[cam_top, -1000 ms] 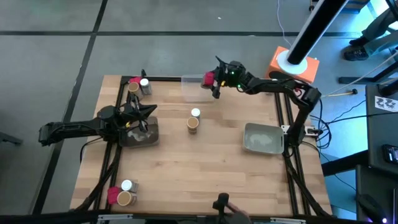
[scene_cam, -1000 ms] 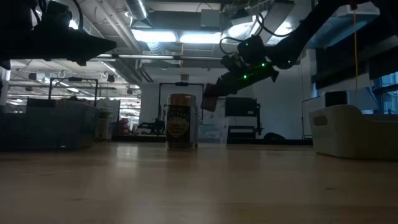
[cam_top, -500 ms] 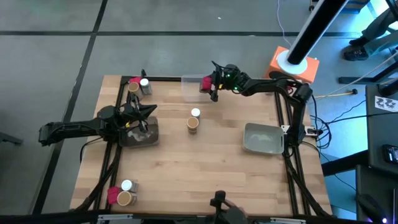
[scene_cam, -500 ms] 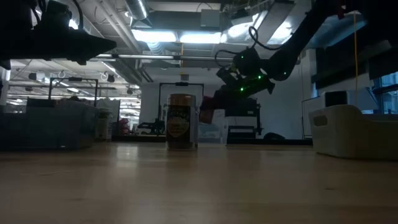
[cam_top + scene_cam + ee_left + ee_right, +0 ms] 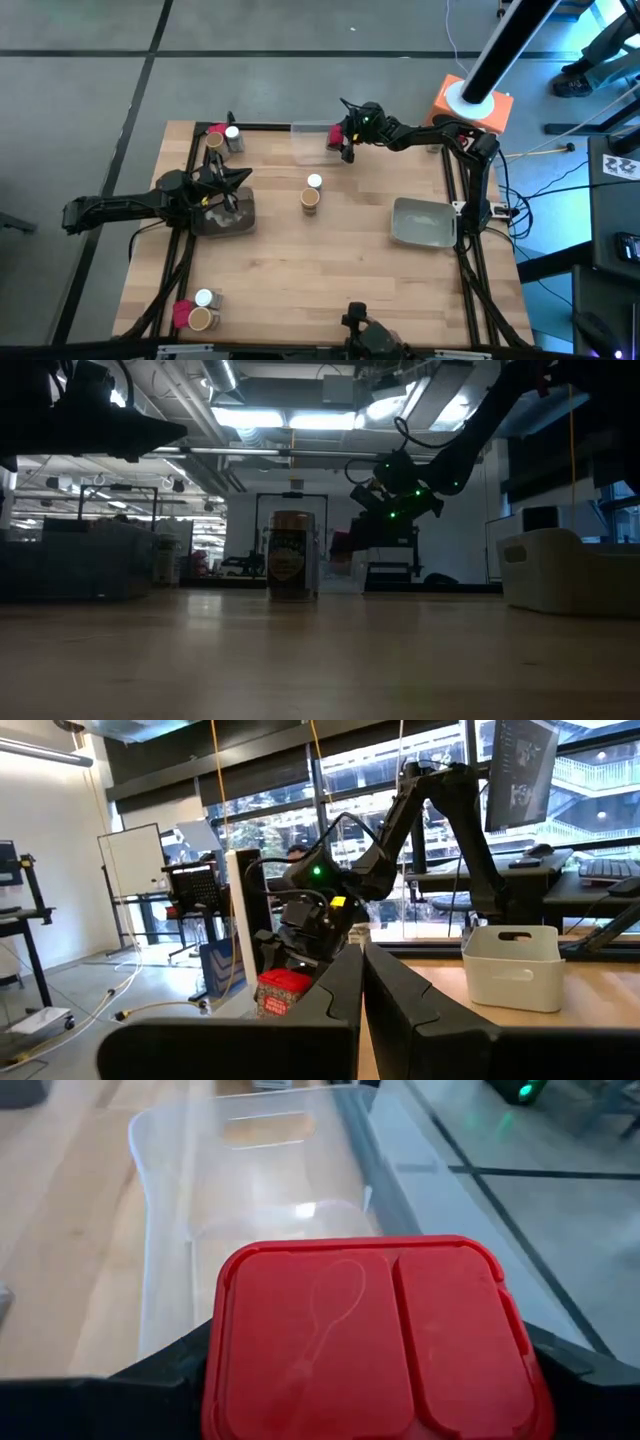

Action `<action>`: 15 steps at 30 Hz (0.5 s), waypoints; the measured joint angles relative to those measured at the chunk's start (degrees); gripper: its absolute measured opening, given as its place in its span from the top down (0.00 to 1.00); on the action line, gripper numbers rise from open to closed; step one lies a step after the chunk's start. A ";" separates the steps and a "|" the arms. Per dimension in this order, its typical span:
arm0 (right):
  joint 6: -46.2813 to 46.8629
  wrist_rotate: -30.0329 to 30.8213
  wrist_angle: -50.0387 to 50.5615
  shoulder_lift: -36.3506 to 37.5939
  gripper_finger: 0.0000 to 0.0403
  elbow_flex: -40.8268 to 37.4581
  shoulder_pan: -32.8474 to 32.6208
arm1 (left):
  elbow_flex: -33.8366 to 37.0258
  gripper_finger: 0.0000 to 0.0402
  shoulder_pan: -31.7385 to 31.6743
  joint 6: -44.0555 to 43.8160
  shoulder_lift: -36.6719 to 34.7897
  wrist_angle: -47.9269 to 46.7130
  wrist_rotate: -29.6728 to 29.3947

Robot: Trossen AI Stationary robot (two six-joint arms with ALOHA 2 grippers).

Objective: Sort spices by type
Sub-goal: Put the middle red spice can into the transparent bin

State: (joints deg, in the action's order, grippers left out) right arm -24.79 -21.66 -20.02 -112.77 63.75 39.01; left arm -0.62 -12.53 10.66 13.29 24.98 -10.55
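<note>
1. Overhead, the right gripper (image 5: pixel 341 139) is seen clamped on a red spice block (image 5: pixel 334 133) above the clear tray (image 5: pixel 305 140) at the table's far edge.
2. Level with the table, the block (image 5: pixel 341 544) is held aloft behind a tan jar (image 5: pixel 292 554).
3. Past the closed, empty left gripper (image 5: pixel 362 982), the block (image 5: pixel 284 990) is visible.
4. Up close, the lid (image 5: pixel 365 1342) fills the jaws.

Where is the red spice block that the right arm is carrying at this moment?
In the high view the red spice block is held in the right claw at the table's far edge, above the right end of the clear plastic tray.
</note>
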 joint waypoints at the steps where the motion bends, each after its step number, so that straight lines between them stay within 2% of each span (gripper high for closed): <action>1: -0.25 0.04 0.79 0.00 0.26 0.40 -0.07 | 0.00 0.99 0.00 0.00 0.01 0.08 0.00; 11: -0.30 1.57 4.65 -0.02 0.26 2.81 0.02 | 0.00 0.99 0.00 -0.12 0.01 0.15 0.00; 15: -0.97 1.98 5.41 -0.02 0.13 3.04 0.02 | 0.00 0.99 0.00 -0.34 -0.01 0.10 0.00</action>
State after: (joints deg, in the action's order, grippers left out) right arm -25.75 -19.68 -14.61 -112.79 66.78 39.03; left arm -0.62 -12.53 10.33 13.28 25.08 -10.55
